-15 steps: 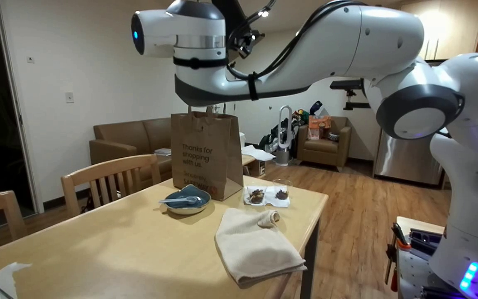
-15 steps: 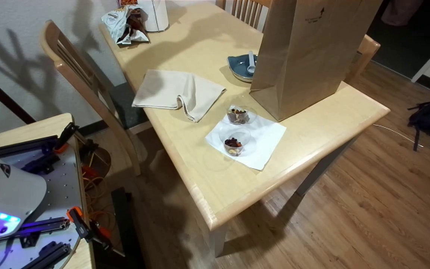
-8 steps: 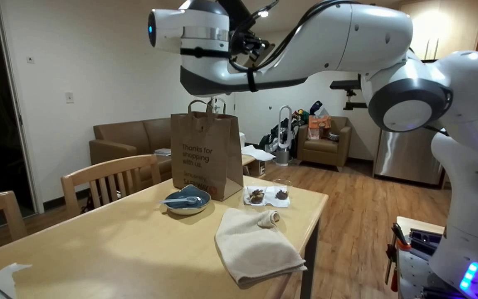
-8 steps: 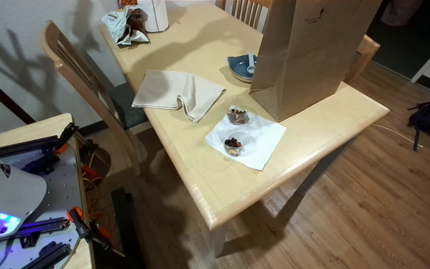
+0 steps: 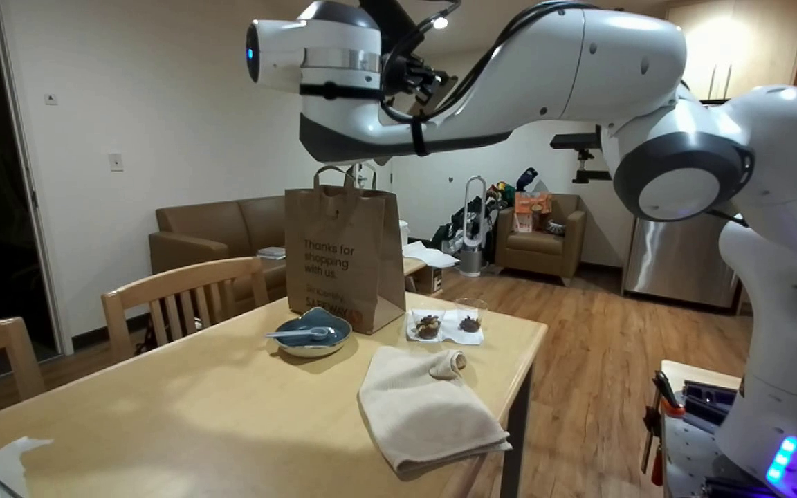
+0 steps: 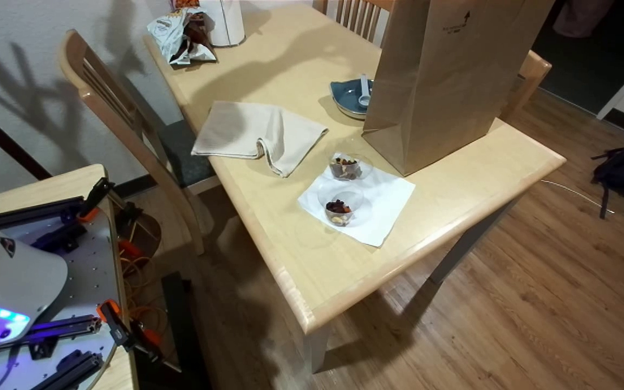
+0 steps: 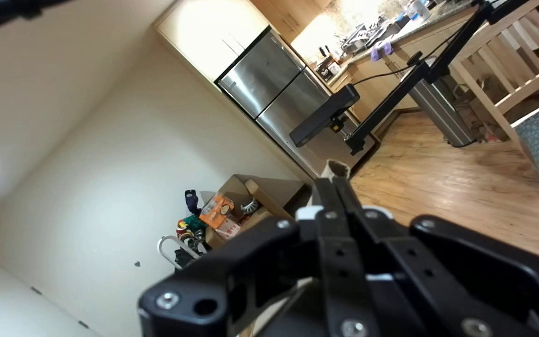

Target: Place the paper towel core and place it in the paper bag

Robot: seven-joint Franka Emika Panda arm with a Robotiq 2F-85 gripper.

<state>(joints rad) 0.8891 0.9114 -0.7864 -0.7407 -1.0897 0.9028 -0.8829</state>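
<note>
The brown paper bag (image 5: 343, 249) stands upright on the table, handles up, in both exterior views; its top is cut off in an exterior view (image 6: 453, 86). My gripper (image 7: 333, 181) has its two fingers almost together in the wrist view. They pinch the paper towel core (image 7: 330, 171), a brown cardboard tube whose open end shows just past the fingertips. The rest of the core is mostly hidden behind the fingers. In an exterior view the gripper (image 5: 427, 88) is partly hidden behind the arm, up above the bag's height and a little to its right.
A blue bowl with a spoon (image 5: 312, 335) sits beside the bag. Two clear cups of nuts stand on a white napkin (image 6: 393, 206). A folded beige cloth (image 5: 426, 408) lies near the table edge. A camera on a black bracket (image 7: 325, 117) shows in the wrist view.
The wrist and forearm moved right and slightly up in an exterior view over the first half second, uncovering the bag's handles; they have barely moved since. The bag and tabletop objects stay put.
</note>
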